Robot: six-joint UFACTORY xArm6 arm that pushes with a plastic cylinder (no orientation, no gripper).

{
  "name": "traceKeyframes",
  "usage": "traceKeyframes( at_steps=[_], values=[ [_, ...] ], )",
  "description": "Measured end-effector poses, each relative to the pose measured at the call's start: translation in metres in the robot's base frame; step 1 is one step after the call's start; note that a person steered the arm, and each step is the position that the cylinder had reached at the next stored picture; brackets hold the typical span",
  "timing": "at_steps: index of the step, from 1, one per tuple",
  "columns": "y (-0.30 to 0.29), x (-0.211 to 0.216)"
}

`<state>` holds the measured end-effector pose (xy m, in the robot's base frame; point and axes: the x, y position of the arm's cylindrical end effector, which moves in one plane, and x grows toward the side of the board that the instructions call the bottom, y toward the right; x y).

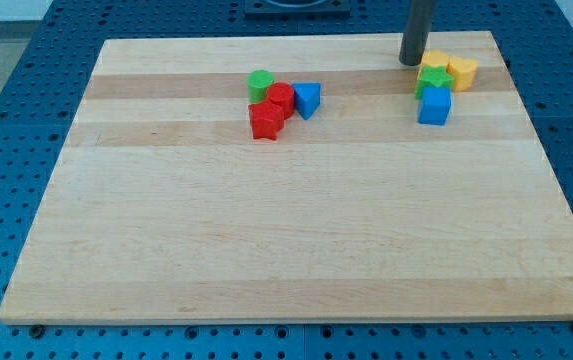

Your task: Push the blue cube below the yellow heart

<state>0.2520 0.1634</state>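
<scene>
My tip [410, 62] rests near the board's top-right corner, just left of the yellow heart [433, 62]; blue cube [434, 105] sits below; no jaws exist.

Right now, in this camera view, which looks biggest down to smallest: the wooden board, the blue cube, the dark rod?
1. wooden board, by far the largest.
2. dark rod, though cut off at the view's top; my tip sits beside the yellow blocks.
3. blue cube, smallest.

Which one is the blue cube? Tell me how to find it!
Look at the wooden board and go to its top right corner, where a dark rod comes down; my tip is just left of a small bunch of blocks. The blue cube is the lowest of that bunch, under the green block. The other blue block, mid-board, is wedge-shaped.
</scene>
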Motion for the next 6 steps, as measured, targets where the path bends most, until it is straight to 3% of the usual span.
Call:
traceKeyframes(
  at_steps=[1, 2, 3, 4, 6],
  values=[
    [-0.001, 0.003],
    [-0.031, 0.067],
    [-0.03, 0.097],
    [0.022, 0.104],
    [0.025, 0.093]
  ],
)
